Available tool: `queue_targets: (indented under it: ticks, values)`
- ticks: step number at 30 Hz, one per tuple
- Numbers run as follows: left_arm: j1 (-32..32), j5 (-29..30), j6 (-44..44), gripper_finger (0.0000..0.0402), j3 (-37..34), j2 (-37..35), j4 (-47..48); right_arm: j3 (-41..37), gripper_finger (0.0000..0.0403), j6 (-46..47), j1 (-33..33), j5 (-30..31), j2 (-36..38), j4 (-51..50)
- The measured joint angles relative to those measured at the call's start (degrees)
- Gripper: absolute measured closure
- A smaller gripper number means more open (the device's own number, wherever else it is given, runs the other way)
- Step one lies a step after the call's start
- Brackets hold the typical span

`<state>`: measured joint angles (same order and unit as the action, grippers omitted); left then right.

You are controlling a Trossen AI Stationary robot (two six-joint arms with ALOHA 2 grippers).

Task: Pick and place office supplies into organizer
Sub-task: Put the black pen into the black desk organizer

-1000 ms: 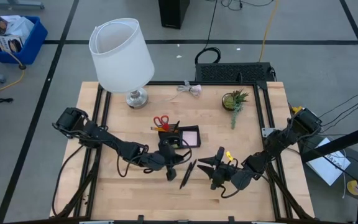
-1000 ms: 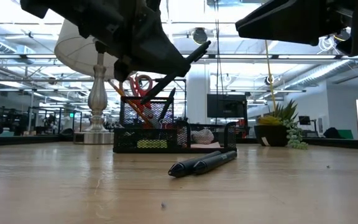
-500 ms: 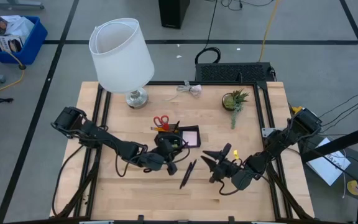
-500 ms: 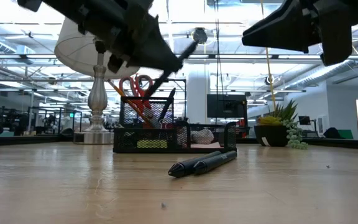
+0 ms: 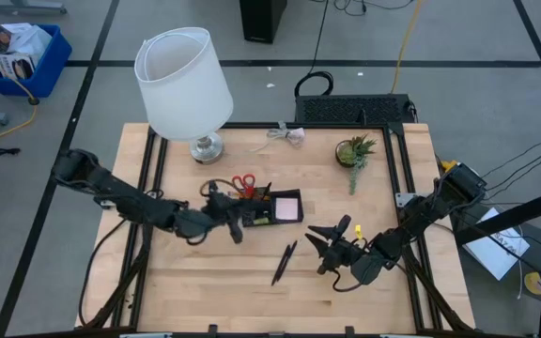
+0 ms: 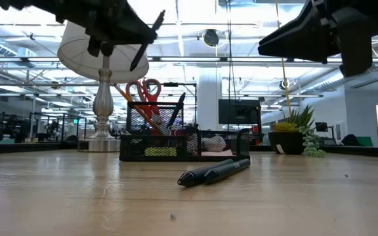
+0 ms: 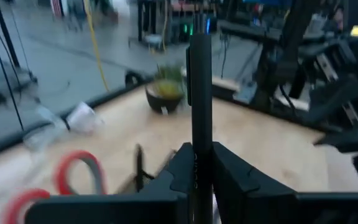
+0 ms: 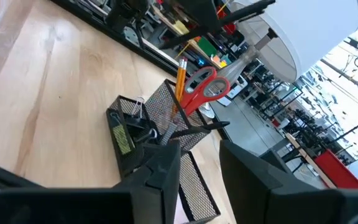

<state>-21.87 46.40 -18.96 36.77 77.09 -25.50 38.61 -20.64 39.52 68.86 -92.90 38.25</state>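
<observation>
Your left tool [image 7: 194,177] pinches a slim black pen [image 7: 199,81] upright; centre-frame, the black mesh organizer [image 5: 269,208] holds red-handled scissors [image 5: 243,183]; right tool [image 8: 197,158] spread.

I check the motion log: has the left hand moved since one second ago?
Yes. In the high view the left hand, shut on a black pen, went from beside the loose pen toward the lamp side of the organizer.

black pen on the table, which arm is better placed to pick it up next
Right, probably. The right gripper hangs open and empty just beside the black pen lying on the table. The left gripper is shut on another pen, held by the organizer, so it is busy.
</observation>
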Motion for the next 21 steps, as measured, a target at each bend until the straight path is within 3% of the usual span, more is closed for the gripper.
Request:
queue_targets:
  ticks: [4, 7, 15, 21]
  values:
    - [1.6, 0.7, 9.5, 0.0361, -5.9, -1.5, -13.1, 0.0, 0.0297, 0.0, -0.5, -0.1, 0.0, 0.6]
    - [3.6, -2.2, 14.4, 0.0366, -9.1, -1.5, -20.6, 0.0, 0.0298, 0.0, -0.7, -0.1, 0.0, 0.6]
    - [10.2, -10.6, 15.4, 0.0355, -11.1, 1.0, -23.0, 0.0, 0.0298, 0.5, -1.3, -0.1, 0.0, 0.6]
    - [12.8, -12.0, 15.5, 0.0364, -11.1, 4.4, -24.2, 0.0, 0.0297, 0.5, -1.3, -0.1, 0.0, 0.6]
